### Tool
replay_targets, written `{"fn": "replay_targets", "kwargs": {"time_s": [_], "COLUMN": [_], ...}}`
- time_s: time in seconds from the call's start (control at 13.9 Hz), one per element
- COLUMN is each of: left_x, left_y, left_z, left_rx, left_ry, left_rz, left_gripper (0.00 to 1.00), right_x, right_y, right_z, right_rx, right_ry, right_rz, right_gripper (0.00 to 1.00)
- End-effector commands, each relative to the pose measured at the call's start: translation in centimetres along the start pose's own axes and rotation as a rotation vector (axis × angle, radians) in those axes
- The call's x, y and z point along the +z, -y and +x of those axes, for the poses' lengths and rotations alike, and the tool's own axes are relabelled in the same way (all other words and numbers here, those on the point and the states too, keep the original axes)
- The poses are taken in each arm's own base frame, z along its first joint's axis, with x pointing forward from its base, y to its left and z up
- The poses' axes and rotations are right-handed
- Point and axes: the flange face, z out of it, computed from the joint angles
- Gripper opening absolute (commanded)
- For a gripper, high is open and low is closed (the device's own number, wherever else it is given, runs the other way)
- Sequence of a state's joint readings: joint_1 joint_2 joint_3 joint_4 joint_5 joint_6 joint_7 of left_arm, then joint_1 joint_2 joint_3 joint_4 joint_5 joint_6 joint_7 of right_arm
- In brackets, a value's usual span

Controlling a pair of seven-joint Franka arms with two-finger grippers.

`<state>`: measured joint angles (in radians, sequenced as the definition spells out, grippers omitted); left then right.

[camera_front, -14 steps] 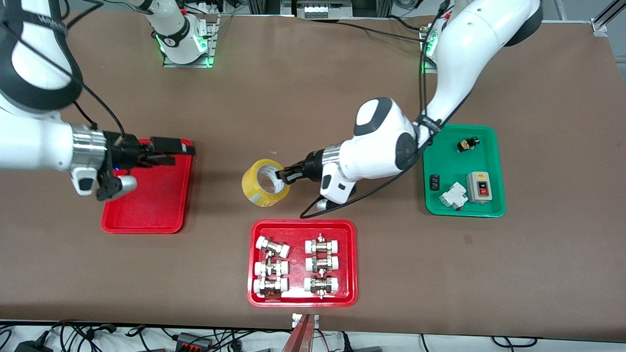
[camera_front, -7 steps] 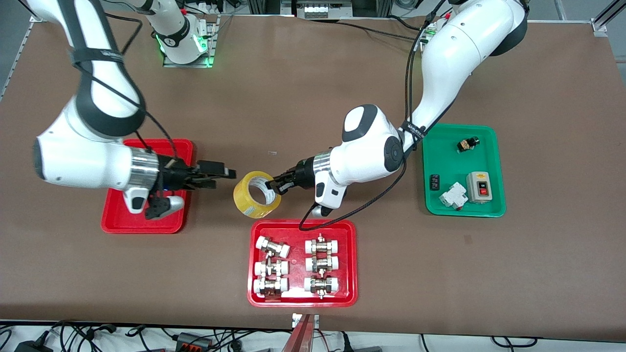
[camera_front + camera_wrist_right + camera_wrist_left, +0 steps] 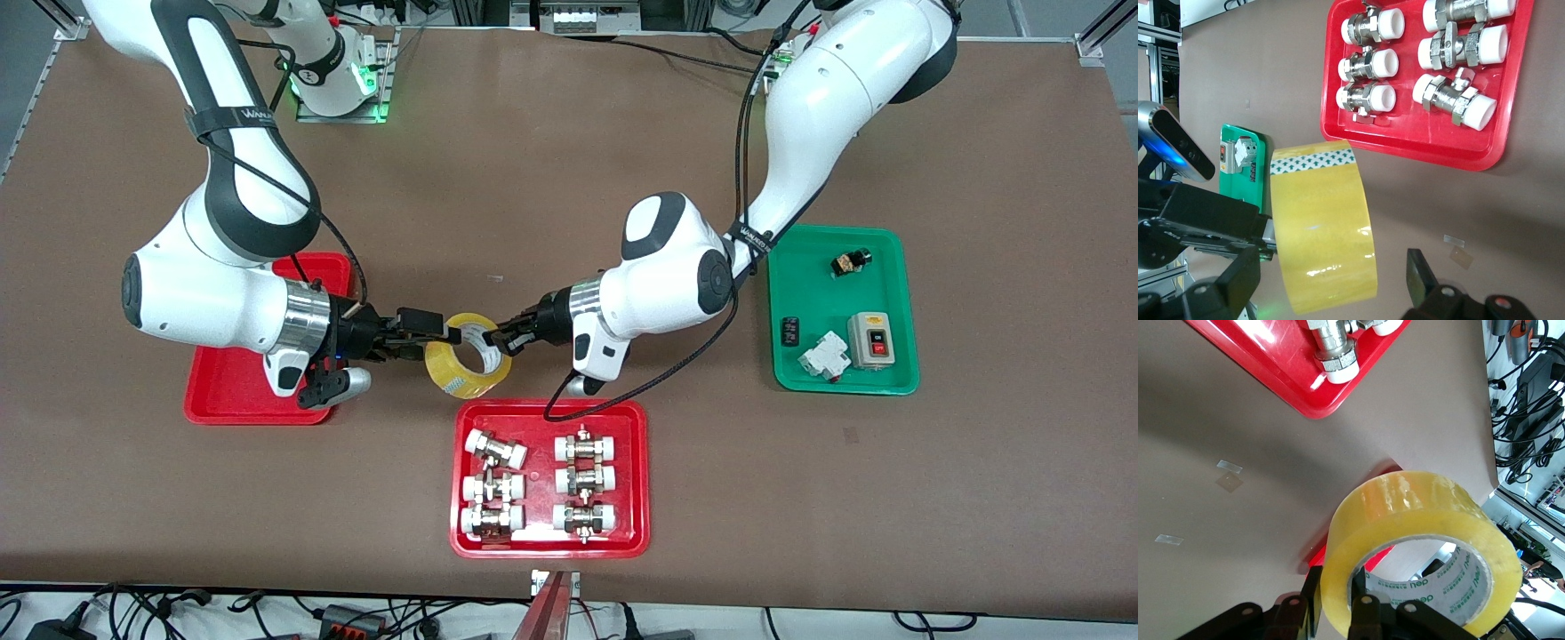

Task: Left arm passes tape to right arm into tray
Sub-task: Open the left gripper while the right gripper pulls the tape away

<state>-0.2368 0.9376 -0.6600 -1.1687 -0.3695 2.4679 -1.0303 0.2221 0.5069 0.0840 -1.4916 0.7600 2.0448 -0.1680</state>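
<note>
In the front view you see the tape (image 3: 468, 356) held up over the bare desk (image 3: 569, 178), between the plain red tray (image 3: 233, 400) and the tray of metal fittings (image 3: 549, 480). The left gripper (image 3: 500, 340) has its jaws closed on the roll's wall, one finger (image 3: 491, 336) inside the core. The right gripper (image 3: 437, 333) reaches the roll from the plain tray's end; one of its fingers overlaps the roll's rim, the other is masked by the roll. The right arm (image 3: 222, 298) covers much of the plain red tray, so you see only its corners and one rim. A green tray (image 3: 845, 382) of small electrical parts sits toward the left arm's end of the desk.

In the left wrist view the tape (image 3: 1418, 520) fills the lower right of the frame, and the left gripper (image 3: 1365, 620) is cut off at the picture's edge: you see only black finger bases clamped across the roll's wall. A corner of the tray of metal fittings (image 3: 1298, 393) shows, and a red sliver past the roll is probably the plain tray.

In the right wrist view the right gripper (image 3: 1331, 273) has its jaws spread wide, one finger (image 3: 1238, 280) on each flank of the tape (image 3: 1321, 233), with a clear gap at one side; contact on the other is hard to judge. The tray of metal fittings (image 3: 1405, 150) lies underneath.
</note>
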Motion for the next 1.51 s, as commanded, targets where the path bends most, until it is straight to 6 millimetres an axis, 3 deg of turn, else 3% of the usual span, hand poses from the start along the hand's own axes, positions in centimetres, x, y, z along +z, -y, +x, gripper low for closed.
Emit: {"fn": "replay_targets", "kwargs": {"time_s": [0.0,0.07,0.5,0.57,0.65,0.72,0.79,1.08,1.29,1.44], "left_x": [-0.4,-0.5,-0.7,-1.0,-1.5,-2.6,-4.0,-14.1,-22.7,-26.8], "left_y": [-0.9,-1.0,-1.0,-1.1,-1.2,-1.5,-1.5,-1.5,-0.5,1.0], "left_z": [-0.2,-0.2,-0.1,-0.1,0.5,1.1,1.4,5.0,7.2,8.4], "left_rx": [0.020,0.020,0.015,0.015,0.021,0.046,0.077,0.053,0.015,0.004], "left_ry": [0.003,0.002,0.001,-0.002,-0.012,-0.041,-0.079,-0.144,-0.150,-0.161], "left_rz": [-0.026,-0.028,-0.029,-0.031,-0.032,-0.029,-0.011,0.041,0.150,0.249], "left_gripper": [0.01,0.01,0.02,0.07,0.37,0.99,1.00,1.00,1.00,1.00], "right_x": [-0.4,-0.4,-0.6,-0.5,-0.6,-0.7,-0.7,-1.3,-4.7,-7.6], "right_y": [0.2,0.4,0.5,0.6,0.7,0.7,0.7,0.2,-5.5,-11.2], "right_z": [0.4,0.4,0.4,0.4,0.4,0.4,0.4,0.5,0.5,-0.3], "right_rx": [-0.023,-0.024,-0.024,-0.026,-0.027,-0.028,-0.025,-0.028,-0.024,-0.011], "right_ry": [-0.019,-0.017,-0.022,-0.021,-0.022,-0.023,-0.023,-0.028,0.015,0.078], "right_rz": [0.011,0.010,0.013,0.013,0.013,0.012,0.012,0.006,0.015,0.045], "right_gripper": [0.19,0.01,0.00,0.00,0.00,0.00,0.00,0.00,0.00,0.00]}}
